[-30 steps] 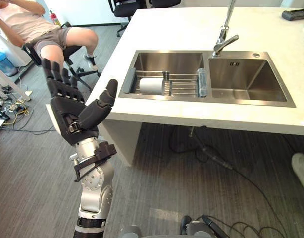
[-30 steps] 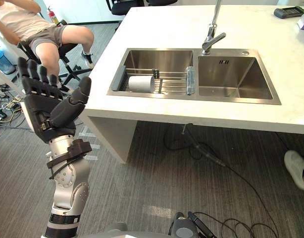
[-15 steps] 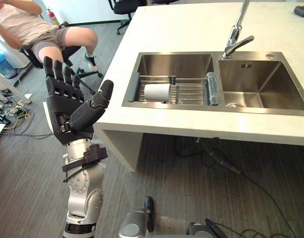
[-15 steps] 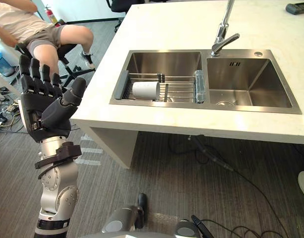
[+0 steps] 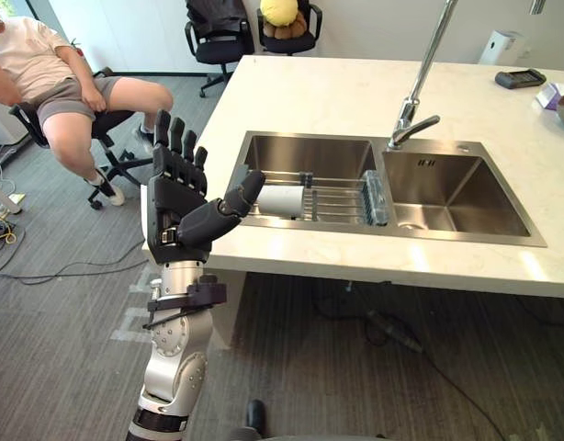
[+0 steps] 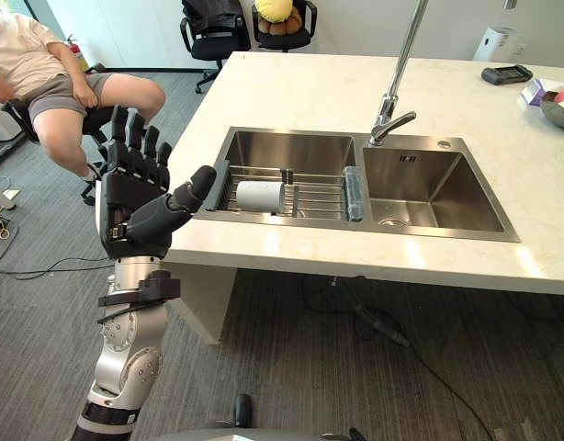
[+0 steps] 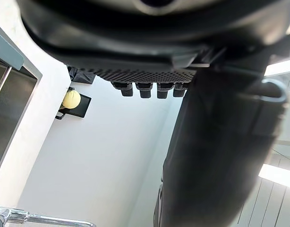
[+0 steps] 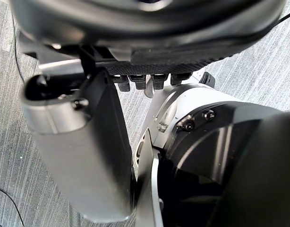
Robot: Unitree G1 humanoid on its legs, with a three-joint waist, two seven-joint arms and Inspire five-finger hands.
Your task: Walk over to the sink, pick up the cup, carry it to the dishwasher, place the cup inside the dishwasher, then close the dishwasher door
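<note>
cup [image 5: 280, 200] on side in rack [image 5: 342, 197], L sink [image 5: 310, 152] | L hand [image 5: 176, 216] spread, empty | R hand [image 8: 173, 56] fingers straight

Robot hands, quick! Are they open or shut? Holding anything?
Left robot hand: open, holding nothing.
Right robot hand: open, holding nothing.

A white counter [image 6: 300, 92] holds a double sink [image 6: 429, 188], a dark device [image 6: 501, 74] and a bowl [image 6: 558, 114].
</note>
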